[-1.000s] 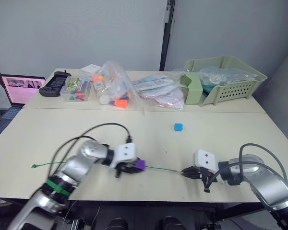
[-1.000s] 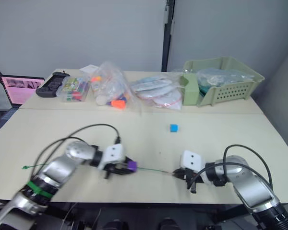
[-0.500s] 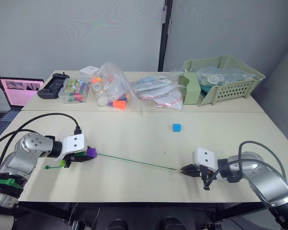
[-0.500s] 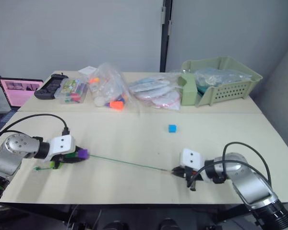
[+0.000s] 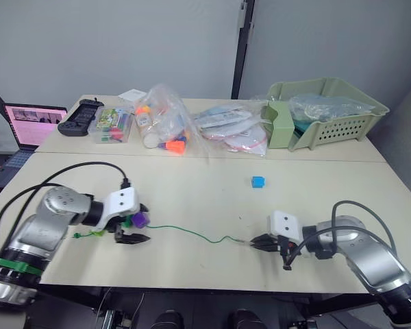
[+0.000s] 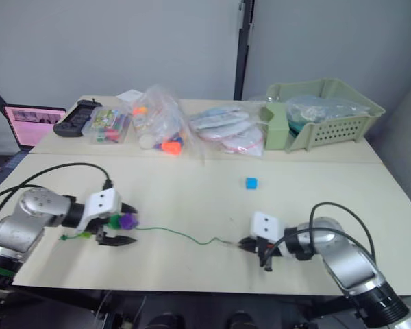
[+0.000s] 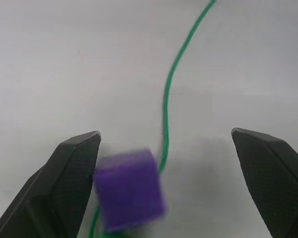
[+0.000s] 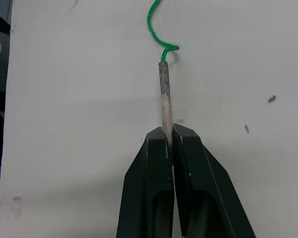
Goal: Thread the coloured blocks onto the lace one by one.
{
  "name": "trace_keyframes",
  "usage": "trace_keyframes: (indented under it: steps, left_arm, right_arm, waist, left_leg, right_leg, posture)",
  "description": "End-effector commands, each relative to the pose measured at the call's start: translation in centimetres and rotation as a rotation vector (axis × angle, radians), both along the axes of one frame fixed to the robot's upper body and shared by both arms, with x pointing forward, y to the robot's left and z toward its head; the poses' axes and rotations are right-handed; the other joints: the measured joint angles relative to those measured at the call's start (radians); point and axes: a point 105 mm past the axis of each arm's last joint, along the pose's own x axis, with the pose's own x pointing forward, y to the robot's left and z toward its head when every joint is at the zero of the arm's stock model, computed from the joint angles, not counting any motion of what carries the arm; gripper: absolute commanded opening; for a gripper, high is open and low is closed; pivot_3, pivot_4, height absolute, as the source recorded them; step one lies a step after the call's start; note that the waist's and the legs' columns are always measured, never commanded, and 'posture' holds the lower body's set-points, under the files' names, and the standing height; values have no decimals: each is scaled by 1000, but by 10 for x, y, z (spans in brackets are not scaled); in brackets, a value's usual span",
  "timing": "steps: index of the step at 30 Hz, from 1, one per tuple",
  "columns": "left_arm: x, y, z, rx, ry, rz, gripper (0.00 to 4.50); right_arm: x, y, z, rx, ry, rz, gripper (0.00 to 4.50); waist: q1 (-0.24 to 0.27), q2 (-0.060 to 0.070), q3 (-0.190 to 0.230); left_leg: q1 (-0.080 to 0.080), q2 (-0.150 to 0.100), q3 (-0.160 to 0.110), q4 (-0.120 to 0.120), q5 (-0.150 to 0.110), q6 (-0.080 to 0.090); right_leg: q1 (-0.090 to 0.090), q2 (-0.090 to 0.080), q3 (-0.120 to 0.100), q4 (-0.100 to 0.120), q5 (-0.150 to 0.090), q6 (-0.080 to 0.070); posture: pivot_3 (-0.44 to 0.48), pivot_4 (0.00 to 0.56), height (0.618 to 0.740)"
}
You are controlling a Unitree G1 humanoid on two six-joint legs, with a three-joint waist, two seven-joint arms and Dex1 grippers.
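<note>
My left gripper (image 7: 165, 134) stands open on the table at the left. A purple block (image 7: 129, 191) lies between its fingers, close against one finger (image 7: 74, 168). The green lace (image 5: 192, 234) runs past the purple block and snakes loosely across the table to my right gripper (image 8: 169, 135). That gripper is shut on the lace's stiff tan tip (image 8: 164, 94). A bit of green shows just beside the purple block (image 6: 128, 221), on the side away from the tip. A blue block (image 5: 258, 181) lies alone farther back, right of centre.
Along the back of the table stand a pale green basket (image 5: 342, 123), clear plastic bags (image 5: 163, 123) holding orange pieces, a flat packet (image 5: 227, 129), a clear box (image 5: 112, 127) and a black controller (image 5: 79, 116). A laptop (image 5: 29, 126) sits at far left.
My left gripper has opened and let go of the purple block, and has shifted left. The lace, taut half a second ago, now lies slack and wavy. The right gripper has moved slightly left.
</note>
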Motion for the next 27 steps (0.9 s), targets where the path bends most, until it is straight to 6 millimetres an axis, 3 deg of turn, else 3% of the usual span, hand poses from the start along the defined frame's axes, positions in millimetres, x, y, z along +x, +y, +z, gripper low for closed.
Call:
trace_keyframes:
  steps: [1,11,16,23,24,27]
  left_arm:
    - [-8,-34,6,-56,-8,-73,4450]
    - [-12,-116,-6,-195,-15,-162,4450]
    - [-13,-136,-16,-187,-41,-215,4450]
    - [-9,-142,-20,-178,-53,-225,4450]
    - [-9,-142,-20,-180,-55,-226,3897]
    - [-10,-144,-19,-188,-50,-233,2991]
  right_arm:
    - [2,11,8,15,-29,15,0]
    - [0,21,6,18,-16,22,0]
    - [-1,25,5,20,-11,25,0]
    - [-1,25,5,19,-10,23,0]
    - [-1,25,5,19,-10,23,0]
    - [-1,26,5,19,-9,23,0]
  waist:
    - [2,0,0]
    - [17,0,0]
    - [16,0,0]
    - [17,0,0]
    - [18,0,0]
    - [18,0,0]
  left_leg:
    - [0,0,0,0,0,0]
    - [-1,-2,-1,4,0,0]
    - [-1,-2,-1,4,0,0]
    - [-1,-2,-2,5,0,0]
    - [-1,-2,-2,5,0,0]
    - [-2,-2,-2,6,0,0]
  right_leg:
    - [0,0,0,0,0,0]
    - [1,1,0,0,1,0]
    - [1,1,0,1,1,0]
    - [1,1,-1,1,2,0]
    - [1,1,-1,1,2,0]
    - [1,1,-1,1,2,0]
  posture:
    - [0,150,740]
    - [0,150,740]
    - [0,150,740]
    - [0,150,740]
    - [0,150,740]
    - [0,150,740]
